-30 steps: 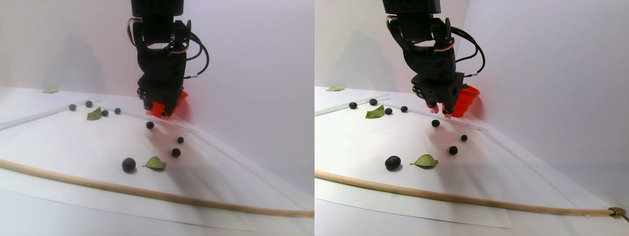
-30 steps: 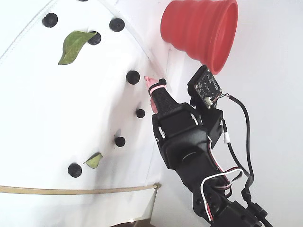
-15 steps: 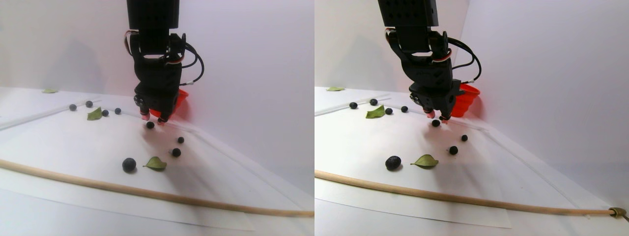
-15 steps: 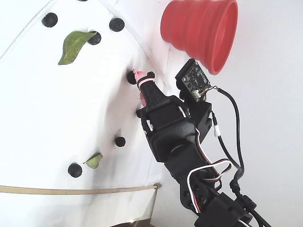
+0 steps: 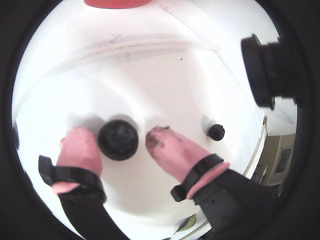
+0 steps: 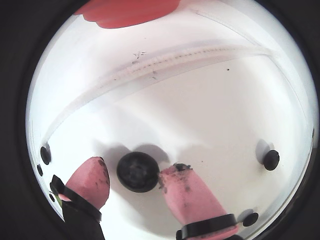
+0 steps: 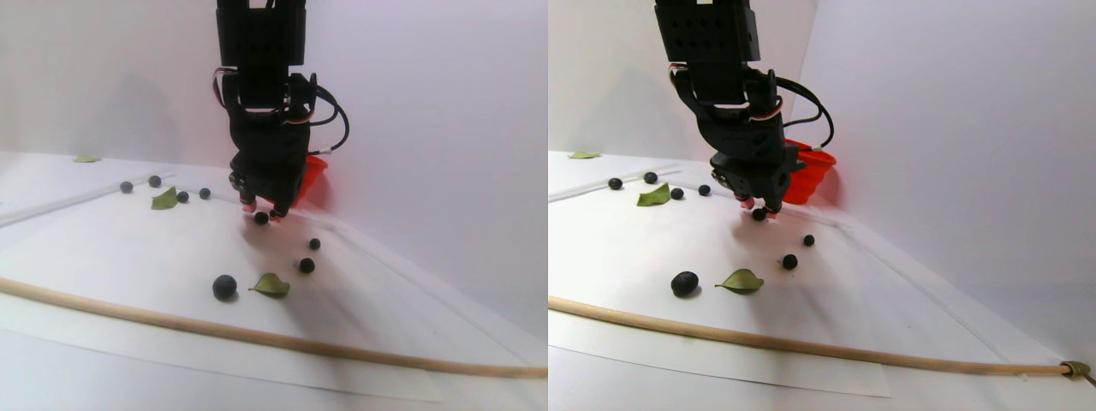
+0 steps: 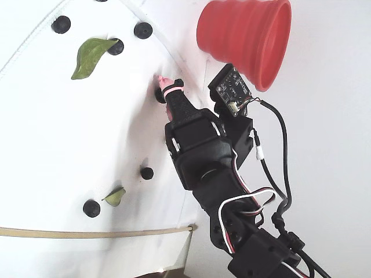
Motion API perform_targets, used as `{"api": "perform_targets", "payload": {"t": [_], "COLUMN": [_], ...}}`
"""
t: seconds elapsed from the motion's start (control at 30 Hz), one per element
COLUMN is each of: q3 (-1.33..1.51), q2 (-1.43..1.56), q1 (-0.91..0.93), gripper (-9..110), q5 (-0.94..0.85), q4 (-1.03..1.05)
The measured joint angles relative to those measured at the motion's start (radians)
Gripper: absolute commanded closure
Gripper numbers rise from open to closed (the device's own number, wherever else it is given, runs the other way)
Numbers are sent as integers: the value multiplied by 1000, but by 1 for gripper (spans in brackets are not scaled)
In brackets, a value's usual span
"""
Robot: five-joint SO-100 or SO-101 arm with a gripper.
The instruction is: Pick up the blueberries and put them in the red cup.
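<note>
Dark and round, the berry (image 5: 118,139) is sitting between the two pink fingertips (image 5: 79,148) of the hand (image 6: 136,181), which is standing narrowly open around it: in both wrist views a sliver of white shows on one side of the fruit, so the pads are flanking it and not yet pinching. A blueberry like this is probably very light, soft-skinned and easy to crush or to squirt sideways, so the best hold looks to be across its widest middle with only gentle pressure; dark smears on one fingertip (image 6: 189,192) suggest juice is already making the pads slick. Being a ball, it is also liable to roll if one finger touches first. Other blueberries (image 7: 224,286) are lying scattered well apart on the white paper-covered surface (image 7: 120,248), with green leaves (image 7: 271,284) among them and a thin wooden stick (image 7: 282,340) running along the near edge. In the fixed view the cup (image 8: 246,37) is standing upright near the hand, just beyond a raised white border strip (image 5: 125,50). Plain white walls are closing in the corner behind, leaving modest room for the arm.
</note>
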Motion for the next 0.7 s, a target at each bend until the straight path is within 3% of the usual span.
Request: {"api": "perform_targets", "payload": {"t": [0.7], "q3": [-35], "q2": [-49], "q1": [-2], "gripper": [86], "q5": [-26], "q4": [-18]}}
